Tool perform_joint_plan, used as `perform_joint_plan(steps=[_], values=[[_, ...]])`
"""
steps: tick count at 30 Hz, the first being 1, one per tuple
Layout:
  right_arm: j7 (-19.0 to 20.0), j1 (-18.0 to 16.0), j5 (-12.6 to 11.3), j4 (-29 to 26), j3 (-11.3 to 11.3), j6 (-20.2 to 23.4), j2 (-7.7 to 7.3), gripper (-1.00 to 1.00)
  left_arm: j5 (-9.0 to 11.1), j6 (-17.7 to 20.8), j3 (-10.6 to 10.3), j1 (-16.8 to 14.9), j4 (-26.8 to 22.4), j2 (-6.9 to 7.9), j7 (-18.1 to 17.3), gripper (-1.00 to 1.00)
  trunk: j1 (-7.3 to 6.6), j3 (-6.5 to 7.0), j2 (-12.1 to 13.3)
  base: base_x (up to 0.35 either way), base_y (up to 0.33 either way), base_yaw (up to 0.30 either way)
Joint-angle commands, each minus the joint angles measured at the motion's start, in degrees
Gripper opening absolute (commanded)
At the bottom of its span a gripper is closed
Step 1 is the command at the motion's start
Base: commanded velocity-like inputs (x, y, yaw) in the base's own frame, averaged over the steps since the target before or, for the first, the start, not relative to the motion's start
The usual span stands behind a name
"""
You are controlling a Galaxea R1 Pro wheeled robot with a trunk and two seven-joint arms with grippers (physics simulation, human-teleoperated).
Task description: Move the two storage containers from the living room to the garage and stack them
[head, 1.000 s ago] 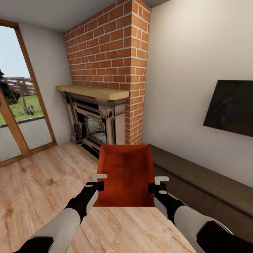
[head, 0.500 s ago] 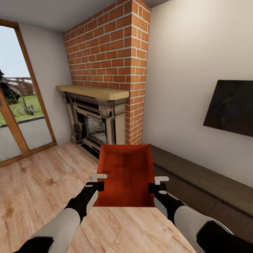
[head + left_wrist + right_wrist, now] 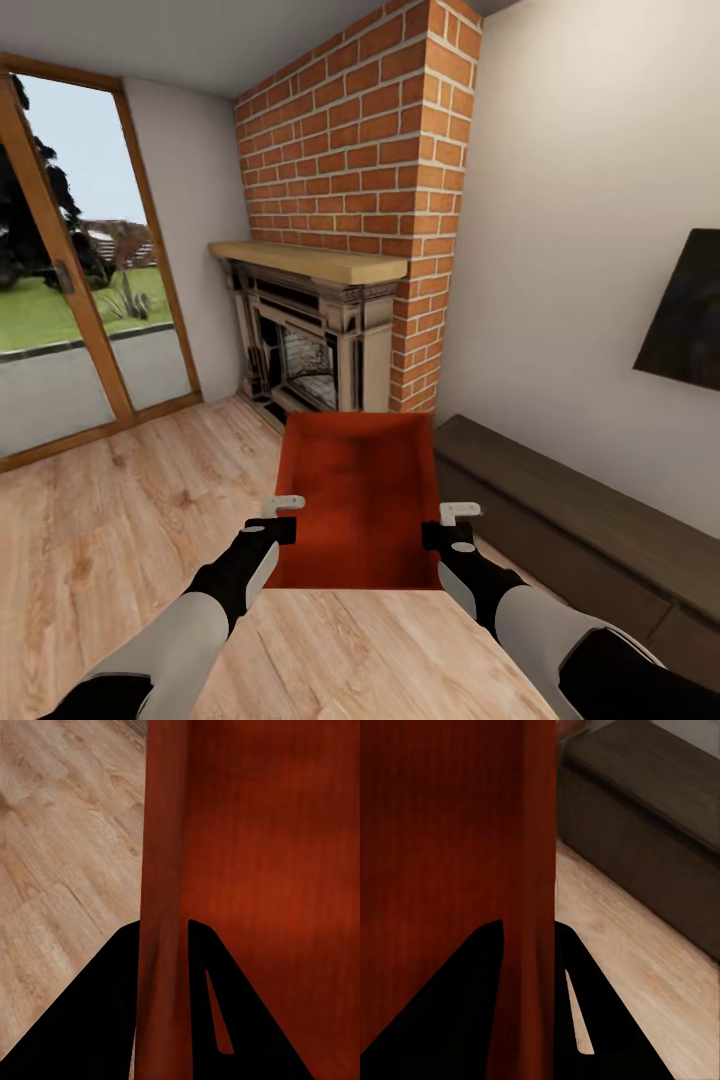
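The tub (image 3: 358, 495) hangs between both arms, long axis pointing at the fireplace (image 3: 310, 340); left gripper (image 3: 284, 515) and right gripper (image 3: 448, 527) each clamp a side wall.

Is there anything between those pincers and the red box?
No. The left pincer and the right pincer each clamp a side wall of the storage container, with nothing between.
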Motion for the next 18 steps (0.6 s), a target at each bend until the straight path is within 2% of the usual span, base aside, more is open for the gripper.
perform_joint_plan(steps=[1,18], values=[[0.0,-0.1,0.1,-0.3,0.0,-1.8,0.0,-1.0,-0.8,0.5,0.0,0.0,0.1,0.03,0.4,-1.0,0.04,-0.14,-0.1,0.0,0.0,0.3],[0.0,-0.1,0.1,-0.3,0.1,-1.8,0.08,-1.0,-0.8,0.4,0.0,0.0,0.1,0.03,0.4,-1.0,0.04,-0.14,-0.1,0.0,0.0,0.3]])
